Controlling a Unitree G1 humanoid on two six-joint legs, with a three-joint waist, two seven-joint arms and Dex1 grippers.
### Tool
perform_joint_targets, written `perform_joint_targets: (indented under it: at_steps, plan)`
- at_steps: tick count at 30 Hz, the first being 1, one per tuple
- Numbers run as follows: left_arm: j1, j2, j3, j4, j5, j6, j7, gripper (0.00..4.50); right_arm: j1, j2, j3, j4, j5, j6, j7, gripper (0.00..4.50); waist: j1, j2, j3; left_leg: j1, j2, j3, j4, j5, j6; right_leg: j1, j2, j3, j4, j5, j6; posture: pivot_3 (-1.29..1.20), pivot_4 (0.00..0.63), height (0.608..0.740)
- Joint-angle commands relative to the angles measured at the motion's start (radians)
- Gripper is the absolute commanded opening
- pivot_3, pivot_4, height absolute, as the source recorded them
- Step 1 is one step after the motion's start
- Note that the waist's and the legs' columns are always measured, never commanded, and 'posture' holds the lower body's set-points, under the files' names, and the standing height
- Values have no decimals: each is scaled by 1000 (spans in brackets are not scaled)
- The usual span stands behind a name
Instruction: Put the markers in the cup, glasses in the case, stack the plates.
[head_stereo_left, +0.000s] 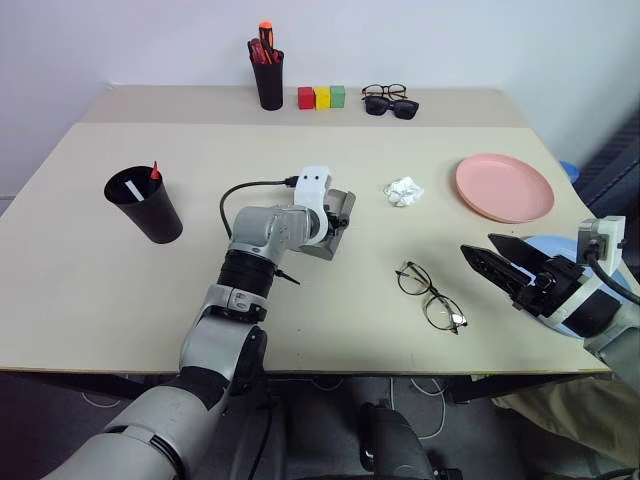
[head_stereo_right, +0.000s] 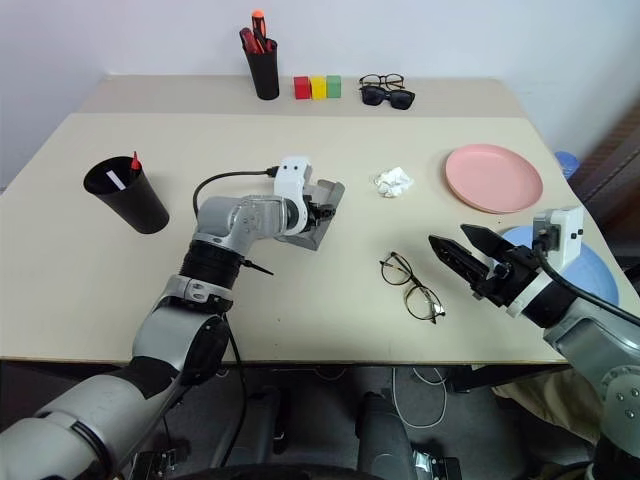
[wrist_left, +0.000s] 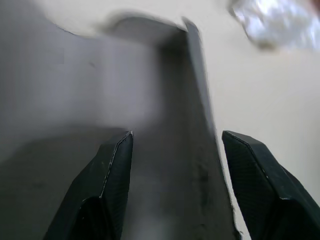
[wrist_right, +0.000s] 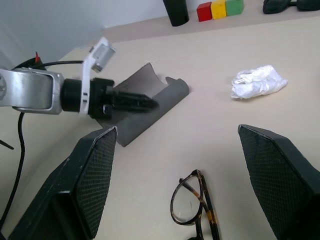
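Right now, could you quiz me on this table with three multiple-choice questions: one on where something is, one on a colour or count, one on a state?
1. Where do the clear-lens glasses lie?
A. in the case
B. on the table, near the right gripper
C. beside the black cup

2. How many small coloured blocks stand at the back?
A. two
B. three
C. five

3. The grey case is
A. open
B. shut
C. upside down

Answers: 1 B, they lie on bare tabletop before the right gripper. 2 B, red, yellow, green. 3 A, its lid stands up.

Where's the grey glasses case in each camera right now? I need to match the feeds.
Left eye: the case at table centre, at the left gripper.
Right eye: centre.
Left wrist: close up, between the fingers.
Right wrist: upper middle.
Shared landmark: the crumpled tissue.
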Motion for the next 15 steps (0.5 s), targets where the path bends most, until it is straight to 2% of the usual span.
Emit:
perform_joint_targets:
  at_steps: [1, 5, 9, 15]
  plan:
    - [-36, 12, -83, 21, 38, -39, -114, 1980, 17, -6, -22, -45, 34, -37, -29, 3983, 0, 0, 0, 0, 0, 0, 0, 0, 0, 0, 0, 0, 0, 0, 0, 0, 150, 740]
    - [-56, 44, -136, 38, 73, -49, -202, 37, 47, 2, -18, -67, 51, -59, -58, 3983, -1, 0, 0, 0, 0, 0, 0, 0, 0, 0, 0, 0, 0, 0, 0, 0, 150, 740]
    - [-62, 88, -180, 37, 100, -83, -308, 37, 80, 16, -5, -94, 65, -86, -95, 3983, -2, 0, 0, 0, 0, 0, 0, 0, 0, 0, 0, 0, 0, 0, 0, 0, 150, 740]
    - [-19, 231, -299, -71, 119, -136, -583, 37, 103, 19, 21, -101, 70, -127, -126, 3983, -5, 0, 0, 0, 1, 0, -1, 0, 0, -1, 0, 0, 0, 0, -1, 0, 150, 740]
